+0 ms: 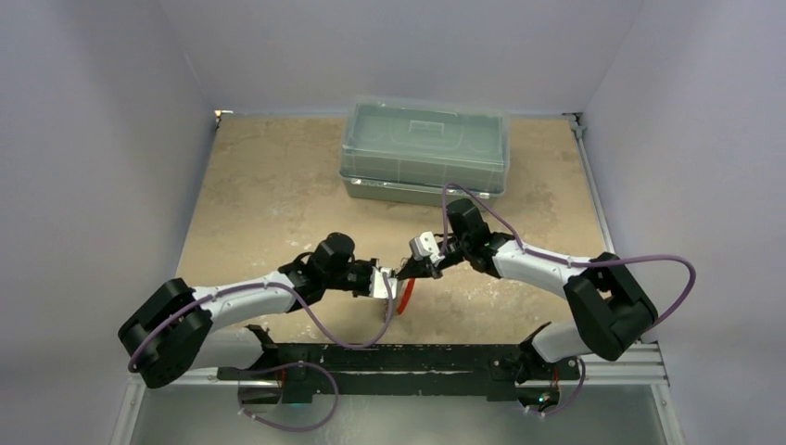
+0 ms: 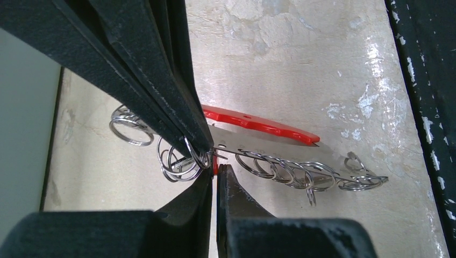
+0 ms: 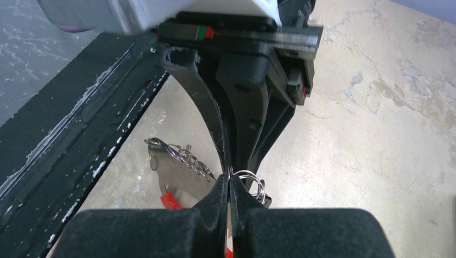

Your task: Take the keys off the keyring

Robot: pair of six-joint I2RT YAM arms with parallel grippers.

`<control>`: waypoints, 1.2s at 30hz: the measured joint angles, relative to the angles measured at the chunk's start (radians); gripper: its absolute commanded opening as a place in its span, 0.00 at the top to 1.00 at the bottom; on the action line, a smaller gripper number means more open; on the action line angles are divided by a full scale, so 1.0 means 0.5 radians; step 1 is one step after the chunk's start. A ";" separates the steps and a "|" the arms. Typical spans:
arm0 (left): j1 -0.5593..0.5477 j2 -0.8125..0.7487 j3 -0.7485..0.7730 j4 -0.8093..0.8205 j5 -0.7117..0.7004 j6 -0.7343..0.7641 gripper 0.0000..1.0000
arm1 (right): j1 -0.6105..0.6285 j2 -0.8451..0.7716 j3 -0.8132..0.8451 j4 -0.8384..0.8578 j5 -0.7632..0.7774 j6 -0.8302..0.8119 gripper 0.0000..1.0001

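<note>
The keyring is a white crescent plate with a red outer edge, held off the table between both grippers. In the left wrist view the keyring carries a row of several thin metal rings. My left gripper is shut on the plate's edge. My right gripper is shut on a metal ring at the plate's end, right beside the left fingers. More loose rings bunch at the right fingertips. Any keys are too small to tell apart among them.
A large clear plastic box stands at the back of the sandy table. A black rail runs along the near edge just below the grippers. Grey walls close in the left, right and back.
</note>
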 measured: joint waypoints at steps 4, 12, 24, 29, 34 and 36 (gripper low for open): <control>0.000 -0.121 -0.006 -0.086 -0.039 0.000 1.00 | -0.029 0.000 -0.024 0.068 -0.002 0.064 1.00; 0.002 -0.257 -0.041 -0.153 -0.105 0.001 1.00 | -0.056 0.000 -0.047 0.098 0.003 0.096 1.00; 0.002 -0.256 -0.073 -0.144 -0.104 0.103 1.00 | -0.071 0.000 -0.063 0.129 0.015 0.170 1.00; 0.002 -0.172 -0.073 -0.074 -0.094 0.103 1.00 | -0.071 0.000 -0.025 0.016 0.015 0.111 1.00; -0.003 -0.112 -0.072 -0.011 -0.050 0.105 1.00 | -0.071 0.000 0.001 -0.073 0.010 0.042 1.00; -0.012 -0.096 -0.072 0.020 -0.041 0.105 1.00 | -0.071 0.000 0.013 -0.103 0.004 0.016 1.00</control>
